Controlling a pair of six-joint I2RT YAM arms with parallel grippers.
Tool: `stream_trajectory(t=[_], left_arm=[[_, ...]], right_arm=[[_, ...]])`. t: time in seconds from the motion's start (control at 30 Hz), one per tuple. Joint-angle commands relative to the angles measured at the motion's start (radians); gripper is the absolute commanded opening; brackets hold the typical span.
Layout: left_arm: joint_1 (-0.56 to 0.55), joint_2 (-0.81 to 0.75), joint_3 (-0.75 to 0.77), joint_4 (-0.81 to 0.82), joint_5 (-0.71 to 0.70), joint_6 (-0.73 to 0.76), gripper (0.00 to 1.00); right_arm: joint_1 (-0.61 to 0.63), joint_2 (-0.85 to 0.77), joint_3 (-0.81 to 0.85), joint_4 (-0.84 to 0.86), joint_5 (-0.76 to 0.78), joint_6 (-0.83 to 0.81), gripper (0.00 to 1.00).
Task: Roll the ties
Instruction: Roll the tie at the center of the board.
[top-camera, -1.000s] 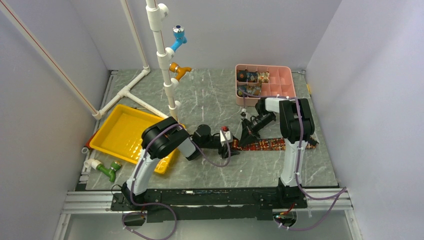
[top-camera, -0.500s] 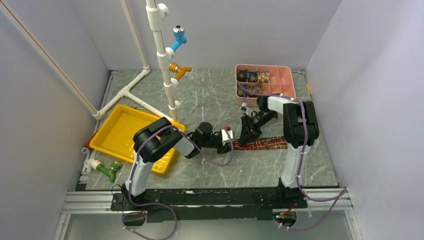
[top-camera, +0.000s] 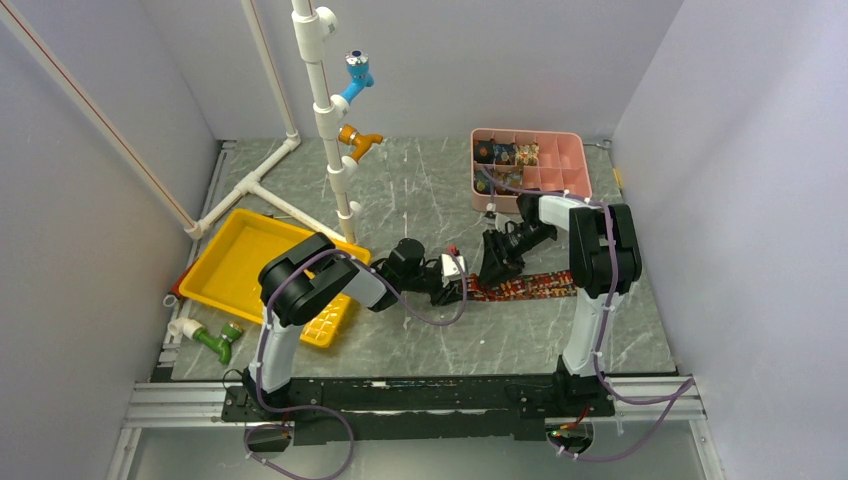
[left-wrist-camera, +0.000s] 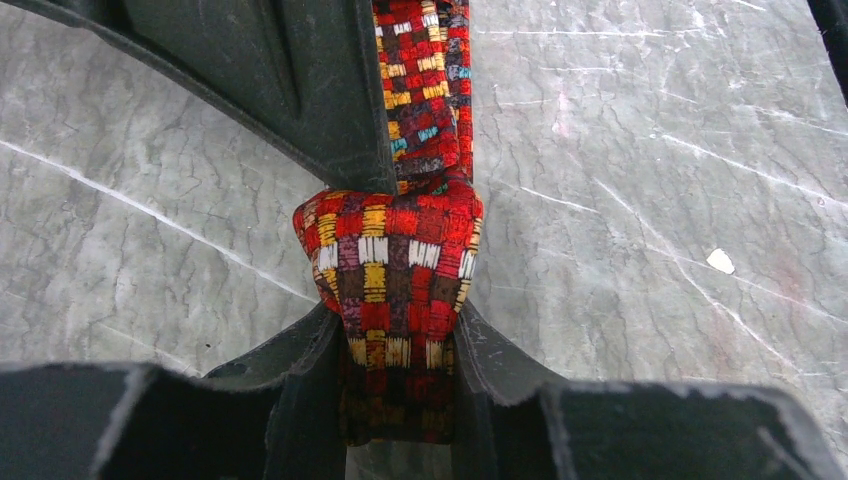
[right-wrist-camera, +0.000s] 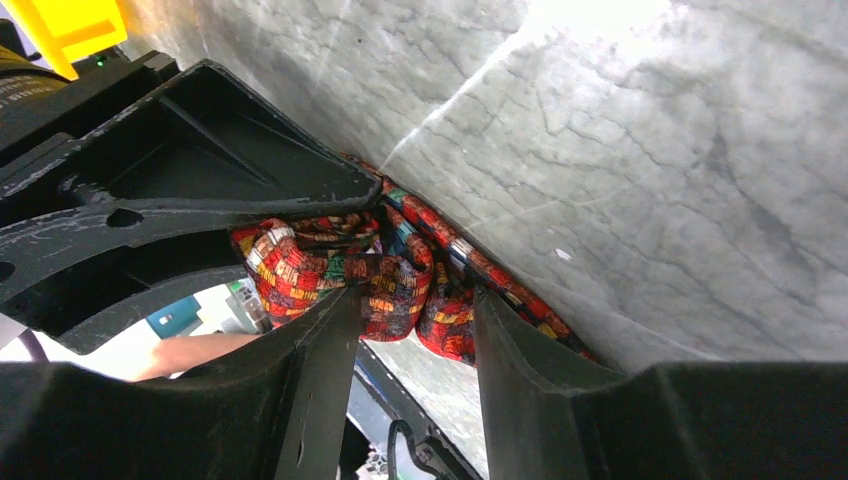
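Left gripper (left-wrist-camera: 395, 318): narrow, clamped on the folded end of the tie (left-wrist-camera: 390, 235), with one finger pressed against each side of the fabric.
Right gripper (right-wrist-camera: 412, 295): its fingers stand apart and straddle the same bunched fabric from the opposite side. I can't tell whether they squeeze it or only flank it.
Tie, near end: doubled over into a lump that bulges just beyond the left gripper's fingertips.
Tie, flat part: runs straight on away from those fingertips along the table (left-wrist-camera: 650, 150), passing close beside one finger of the right gripper.
Gripper to gripper: the tips almost meet over the lump. The left gripper's black body fills the space just ahead of the right gripper's fingers.
Strip from above: it lies flat on the table, trailing off behind the right gripper and under that arm.
Pink box (top-camera: 577, 165): close behind the right gripper, toward the back wall, with small patterned rolls (top-camera: 505, 153) in its left compartments.
Yellow tray (top-camera: 225, 262): well behind the left gripper, beside that arm's elbow.
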Motion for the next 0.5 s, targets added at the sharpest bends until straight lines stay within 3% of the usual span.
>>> stream_trajectory(t=[0.0,0.33,0.47], left_arm=[[-0.001,0.054,-0.044,-0.276,-0.005,-0.017,0.11],[0.0,0.041,-0.06,-0.286,-0.011,-0.009,0.11],[0.001,0.038,-0.065,-0.294,-0.011,-0.006,0.12]], right_arm=[[0.006,-0.002,-0.004,0.031,-0.055,-0.024,0.48],[-0.039,-0.119,-0.009,-0.057,-0.041,-0.039,0.5],[-0.03,-0.119,-0.027,-0.046,-0.116,-0.026,0.43]])
